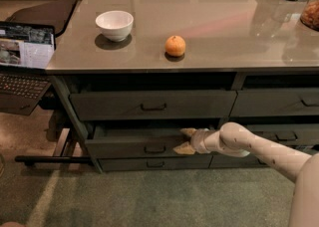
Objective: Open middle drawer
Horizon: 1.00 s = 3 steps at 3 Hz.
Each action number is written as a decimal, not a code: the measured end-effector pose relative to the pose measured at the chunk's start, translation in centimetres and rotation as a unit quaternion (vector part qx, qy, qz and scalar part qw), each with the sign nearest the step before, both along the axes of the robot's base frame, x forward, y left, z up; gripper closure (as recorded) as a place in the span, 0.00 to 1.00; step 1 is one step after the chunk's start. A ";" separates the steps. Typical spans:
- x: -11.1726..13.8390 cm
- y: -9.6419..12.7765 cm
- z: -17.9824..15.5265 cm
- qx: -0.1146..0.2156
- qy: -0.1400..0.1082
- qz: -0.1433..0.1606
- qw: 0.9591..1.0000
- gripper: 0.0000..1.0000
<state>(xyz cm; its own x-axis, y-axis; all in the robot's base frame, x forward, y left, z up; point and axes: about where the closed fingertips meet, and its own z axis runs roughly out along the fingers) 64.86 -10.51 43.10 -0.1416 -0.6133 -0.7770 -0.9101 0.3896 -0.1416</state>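
Green carpet (149, 196) stretches in front of the middle drawer (124, 147), which juts slightly out of the desk (224, 22), with a dark gap above its top edge. Just right of the drawer's pull, the gripper (184, 140) has its jaws apart, straddling that edge: one inside, one on the front. Above the drawer sit a bowl (114, 24) and an orange (175, 46); a laptop (22, 66) stands to its left.

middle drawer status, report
Tool at the right end of the middle drawer front, by its top edge. Drawer partly out, dark gap showing above it. Nothing seen in front blocking it.
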 end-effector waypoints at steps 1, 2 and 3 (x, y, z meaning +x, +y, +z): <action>-1.2 -0.5 0.0 -0.004 0.003 0.001 1.000 0.23; -2.4 -0.7 -0.2 -0.014 0.011 0.008 1.000 0.01; -3.5 -1.2 -0.3 -0.023 0.020 0.012 0.999 0.86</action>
